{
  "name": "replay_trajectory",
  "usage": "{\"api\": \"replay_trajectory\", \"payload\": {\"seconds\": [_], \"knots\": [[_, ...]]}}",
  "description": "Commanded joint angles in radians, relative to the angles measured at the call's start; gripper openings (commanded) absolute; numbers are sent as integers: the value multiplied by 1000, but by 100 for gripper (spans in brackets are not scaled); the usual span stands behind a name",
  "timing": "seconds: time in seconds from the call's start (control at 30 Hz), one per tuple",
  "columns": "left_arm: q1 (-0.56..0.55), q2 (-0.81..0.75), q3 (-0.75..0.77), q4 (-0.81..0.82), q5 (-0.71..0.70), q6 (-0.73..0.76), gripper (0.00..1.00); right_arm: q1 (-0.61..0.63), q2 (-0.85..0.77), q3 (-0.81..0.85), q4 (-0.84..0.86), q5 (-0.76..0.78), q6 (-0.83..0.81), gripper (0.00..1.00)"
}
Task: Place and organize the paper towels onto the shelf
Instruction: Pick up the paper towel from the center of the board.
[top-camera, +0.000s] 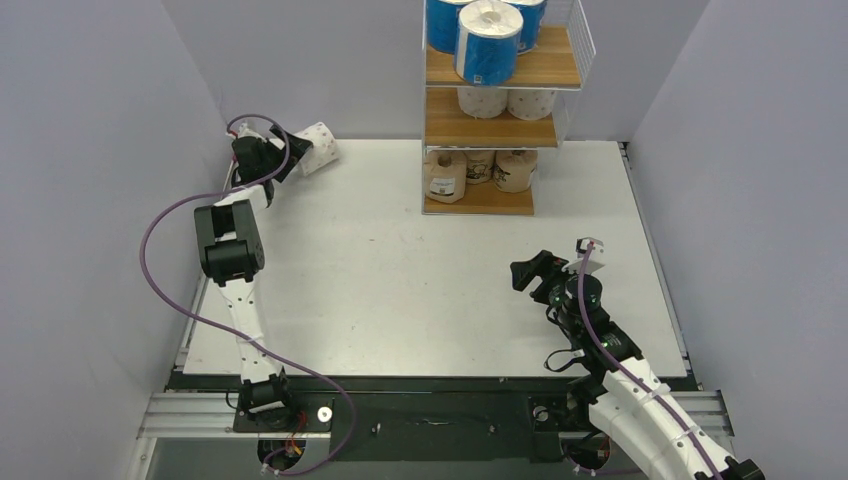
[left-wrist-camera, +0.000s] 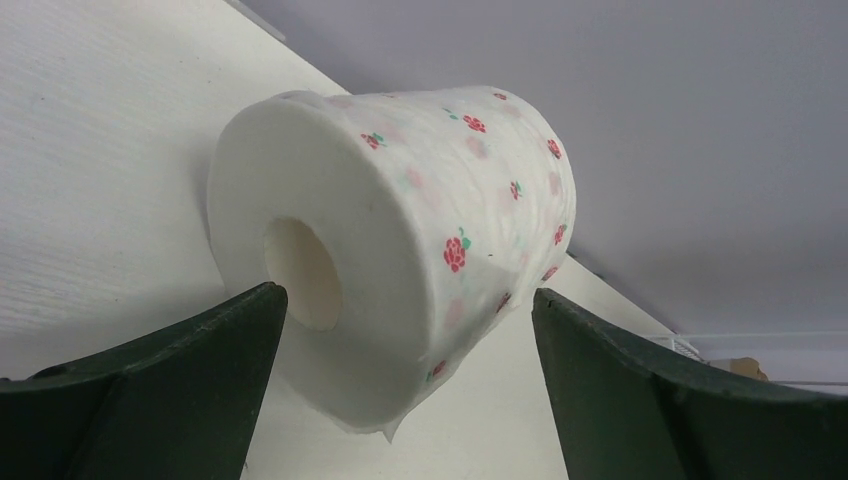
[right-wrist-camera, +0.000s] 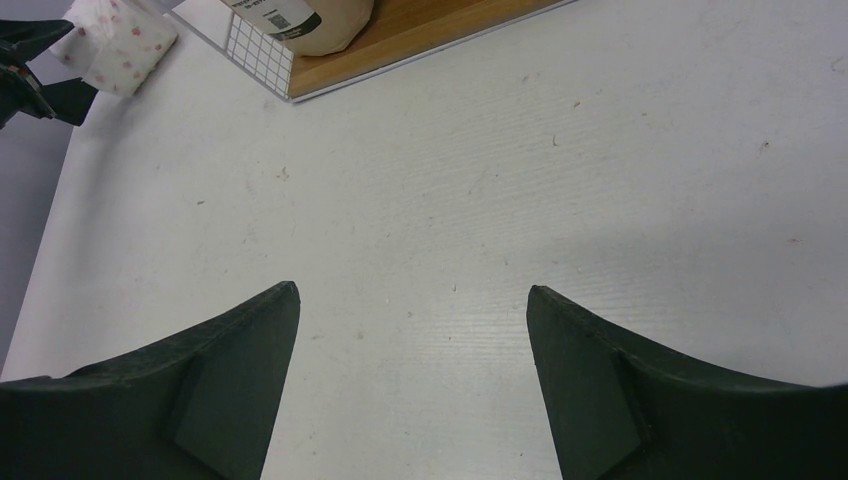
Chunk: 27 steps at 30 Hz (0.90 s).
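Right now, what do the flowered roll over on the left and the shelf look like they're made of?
The roll: soft white paper printed with pink flowers, smooth at its end. The shelf boards: light-brown wood or wood-look laminate, matte, with faint grain. The wire frame: thin white grid, probably coated metal.

Floral roll (left-wrist-camera: 420, 230) is soft, crinkly matt paper. Counter (right-wrist-camera: 600, 180) looks white, matt and faintly grained. Shelf boards (top-camera: 490, 132) are smooth light wood, wire frame (top-camera: 578, 40) white-coated metal, and the left end effector's fingers (left-wrist-camera: 180, 400) are matt dark plastic.
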Motion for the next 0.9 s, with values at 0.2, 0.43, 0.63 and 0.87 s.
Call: {"api": "replay_trajectory", "payload": {"seconds": [0.2,0.43,0.63,0.87], "knots": [[8,-72,-6,36,-49,86,97,-11,9,0,38,8,-12,79],[3,-58,25,65,-27,62,99,-13,11,-1,40,7,-12,79],[0,-41,18,135,11,18,86,-13,15,-2,41,8,-14,79],[1,-40,-1,181,32,2,72,-16,22,-3,46,5,-13,79]]}}
